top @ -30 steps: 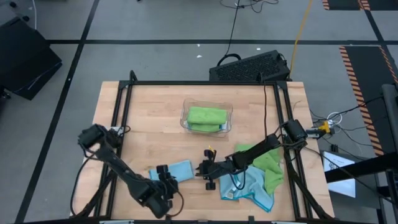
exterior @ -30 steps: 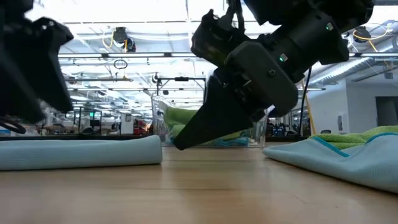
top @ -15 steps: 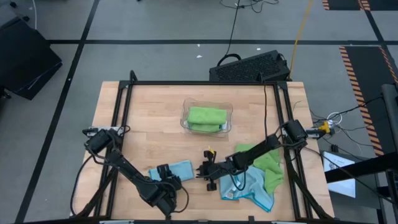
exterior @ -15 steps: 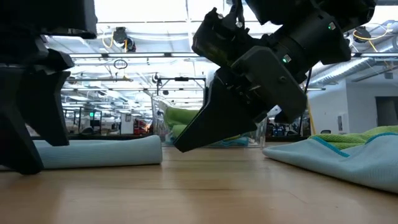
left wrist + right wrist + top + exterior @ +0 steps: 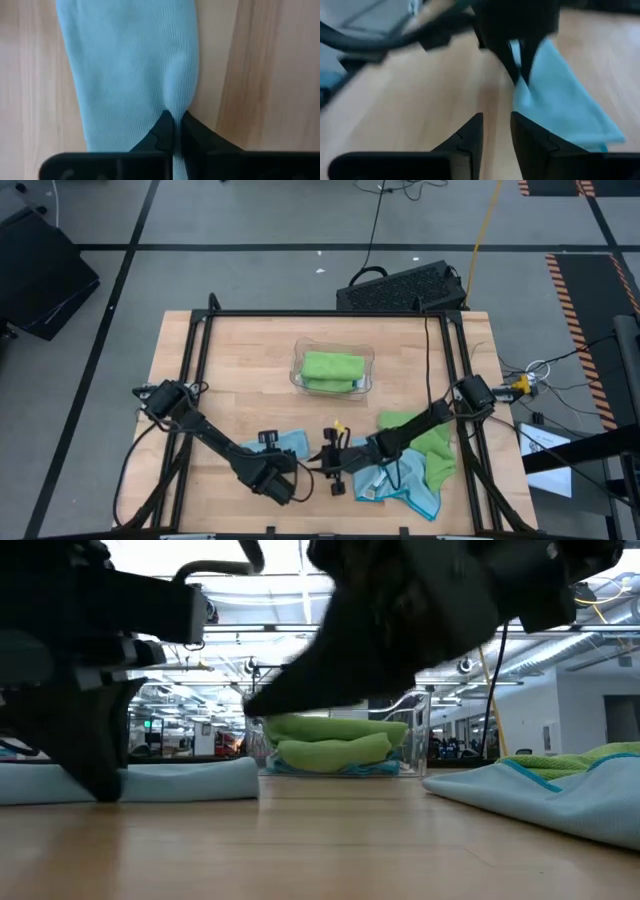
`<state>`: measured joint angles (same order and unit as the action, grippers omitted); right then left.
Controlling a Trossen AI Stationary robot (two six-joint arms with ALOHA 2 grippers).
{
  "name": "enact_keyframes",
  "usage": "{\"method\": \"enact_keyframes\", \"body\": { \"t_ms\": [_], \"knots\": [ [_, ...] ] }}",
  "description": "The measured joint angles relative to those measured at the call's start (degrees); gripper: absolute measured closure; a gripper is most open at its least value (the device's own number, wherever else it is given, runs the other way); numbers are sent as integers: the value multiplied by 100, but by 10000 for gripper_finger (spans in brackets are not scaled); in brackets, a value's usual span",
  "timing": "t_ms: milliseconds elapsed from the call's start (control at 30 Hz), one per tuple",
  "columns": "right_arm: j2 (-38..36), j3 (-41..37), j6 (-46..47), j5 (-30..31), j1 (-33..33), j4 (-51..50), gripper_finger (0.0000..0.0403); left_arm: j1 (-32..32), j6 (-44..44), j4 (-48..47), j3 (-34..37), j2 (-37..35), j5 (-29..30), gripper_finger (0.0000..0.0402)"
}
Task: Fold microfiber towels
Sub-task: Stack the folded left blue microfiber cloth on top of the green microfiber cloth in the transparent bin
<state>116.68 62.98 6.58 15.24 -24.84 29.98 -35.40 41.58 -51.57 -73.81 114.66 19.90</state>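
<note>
A folded light blue microfiber towel lies flat on the table's near middle, also seen in the low view. My left gripper stands over its near side, pointing steeply down and shut on the cloth. Just to its right, my right gripper hovers above the table, slightly open with nothing between its fingers. A loose light blue towel and a lime green one lie heaped at the near right. My left gripper pinches a small raised ridge of the folded blue towel between its two fingers, close to one edge of the fold. The fingers come from above, pointing steeply down. The cloth puckers at the fingertips, and the towel's other parts lie flat on the table. How many layers are pinched does not show.
A clear plastic tray at the table's middle holds folded green towels. A black frame rail runs along the table's sides. Bare wood lies between the tray and the grippers.
My left gripper has moved slightly toward the table's far side onto the folded blue towel, sunk a little, tipped further down and shut on the cloth. My right gripper has risen slightly, and the tray behind it now shows in the low view.
</note>
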Motion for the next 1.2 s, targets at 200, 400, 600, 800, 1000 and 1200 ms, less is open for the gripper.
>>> {"method": "enact_keyframes", "body": {
  "t_ms": [200, 400, 600, 800, 1000, 1200],
  "knots": [
    [211, 0, -258, 448, -41, 467, 275, 7, -135, 3, 5, -633, -94, 389],
    [778, -2, -970, 445, -58, 2006, 224, 7, -198, 86, 3, -970, -93, 385],
    [837, 15, -1489, 986, -161, 2252, 162, 3, -199, 187, -1, -964, -206, 392],
    [922, 17, -1149, 706, -4, 2208, 134, 29, -196, 240, -6, -965, -195, 386],
    [1197, 290, -1097, 419, 79, 2155, 150, 51, -246, 457, -12, -965, -182, 392],
    [1322, 559, -1044, 744, 83, 1795, 224, 51, -266, 519, -15, -967, -186, 384]
  ]
}}
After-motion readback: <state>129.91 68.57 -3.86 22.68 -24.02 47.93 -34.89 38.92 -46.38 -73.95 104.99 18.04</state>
